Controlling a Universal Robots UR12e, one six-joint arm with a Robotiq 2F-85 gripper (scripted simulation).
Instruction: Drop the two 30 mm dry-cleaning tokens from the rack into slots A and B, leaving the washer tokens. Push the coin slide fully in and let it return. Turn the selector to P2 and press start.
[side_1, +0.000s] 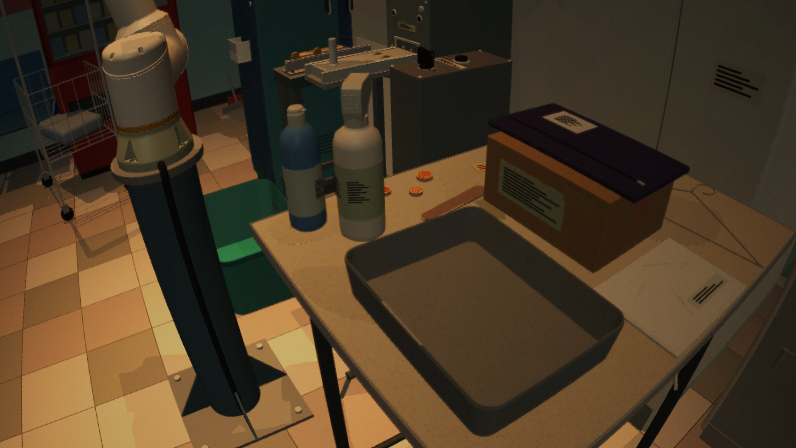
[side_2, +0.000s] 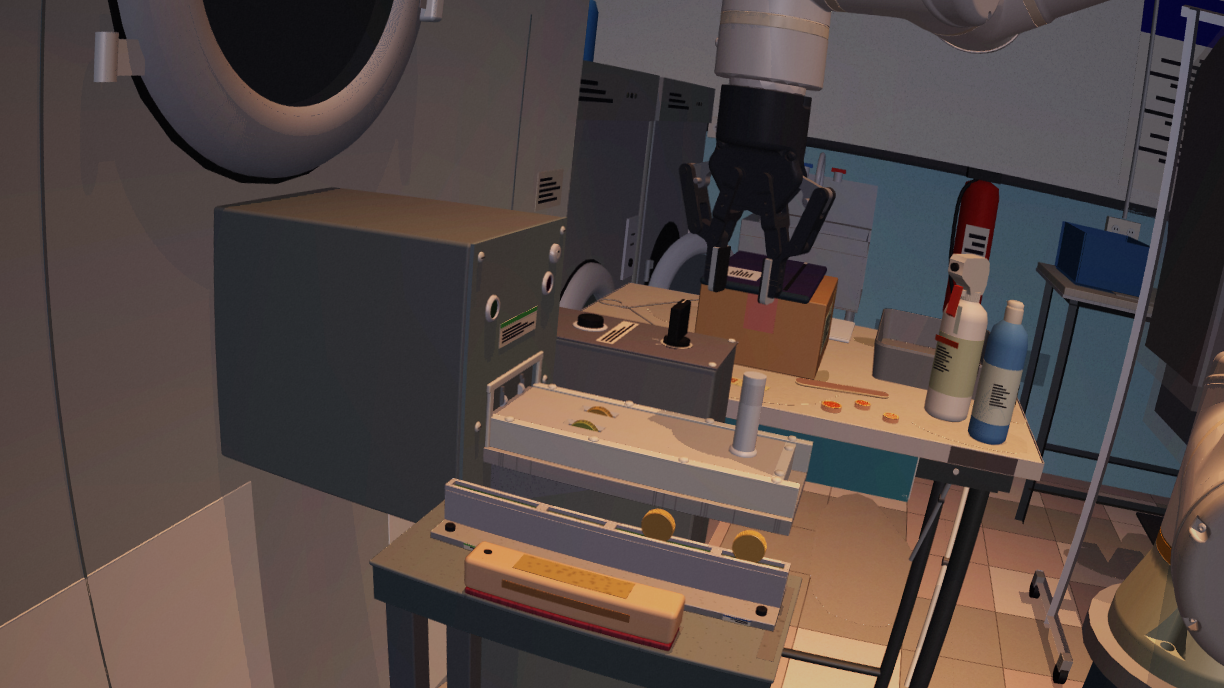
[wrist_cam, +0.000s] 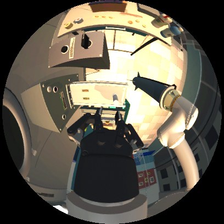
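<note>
My gripper (side_2: 741, 284) (wrist_cam: 108, 115) is open and holds nothing, hanging in the air above the coin slide (side_2: 642, 438) and to the right of the selector lever (side_2: 678, 325) on the grey control box (side_2: 642, 355). Two tokens (side_2: 593, 417) sit in the slots of the slide's top plate, and the slide's upright knob (side_2: 751, 413) stands at its right end. In the rack (side_2: 612, 535) in front, two tan tokens (side_2: 657, 523) (side_2: 748, 544) stand on edge. The black start button (side_2: 590, 321) is on the box's left. The gripper is out of the side camera's view.
Behind the control box stands a cardboard box (side_1: 579, 183) with a dark lid, on a table with a grey tray (side_1: 479, 311), two bottles (side_1: 359, 161) (side_1: 302, 170), a few loose orange tokens (side_1: 424, 176) and a flat stick (side_1: 452, 202). The large machine housing (side_2: 368, 342) flanks the slide's left.
</note>
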